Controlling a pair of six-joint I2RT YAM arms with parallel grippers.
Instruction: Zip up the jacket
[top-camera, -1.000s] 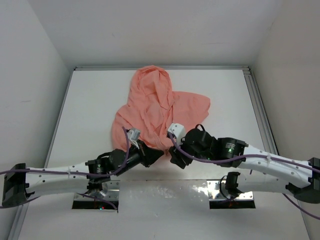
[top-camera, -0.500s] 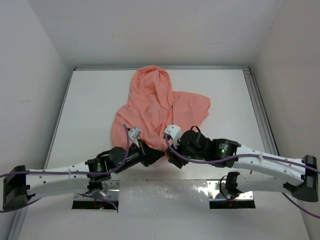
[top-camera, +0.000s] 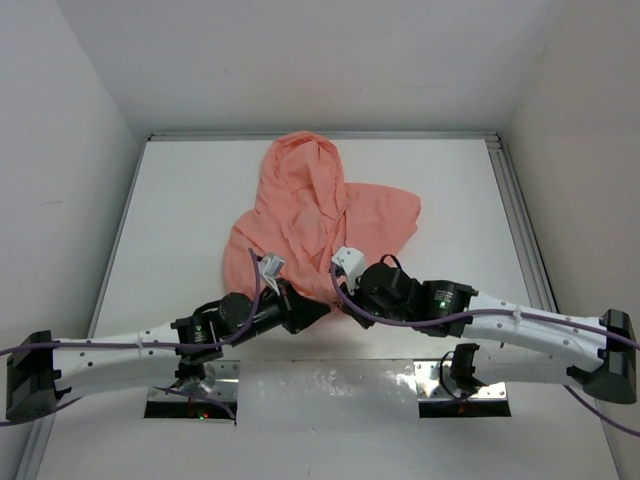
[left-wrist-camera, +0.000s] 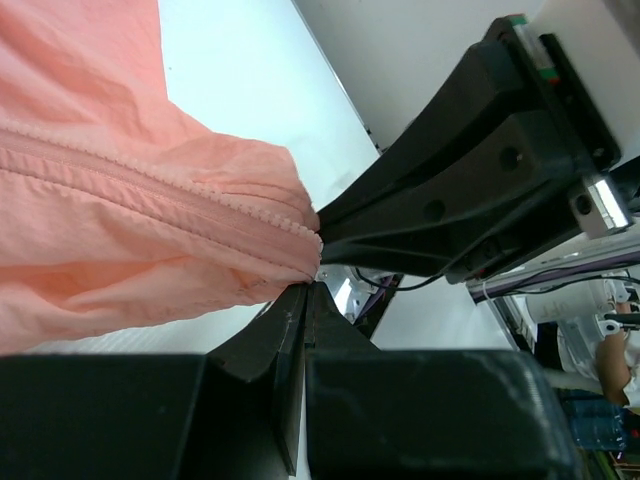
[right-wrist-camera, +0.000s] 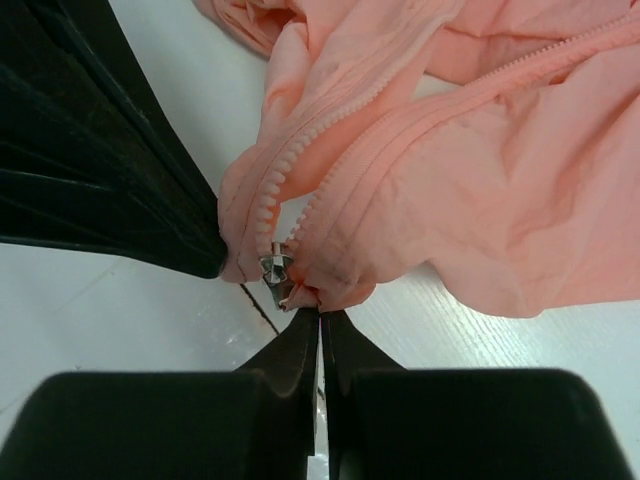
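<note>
Overhead, a white table (top-camera: 180, 200) sits boxed in by plain white walls (top-camera: 300, 60) on three sides, with an aluminium rail (top-camera: 515, 210) along its right and far edges. Two metal mounting plates (top-camera: 190, 395) lie at the near edge under the arm bases.

The jacket (top-camera: 300, 210) lies rumpled in the middle of the table. Its hood (top-camera: 305, 160) points at the far wall and its hem faces the arms, so the long axis runs far to near, leaning slightly left at the bottom. One loose flap spreads out to the right.

Both arms meet at the near hem. The left gripper (left-wrist-camera: 305, 300) has its fingers pressed together, and their tips nip the bottom corner of the fabric where the zipper teeth (left-wrist-camera: 150, 180) end. The right gripper (right-wrist-camera: 320, 325) is likewise closed tight, pinching the fabric just below the metal zipper slider (right-wrist-camera: 272, 266). The slider sits at the very bottom of the track, with the two rows of teeth parting above it. The two grippers' tips are just beside each other.
</note>
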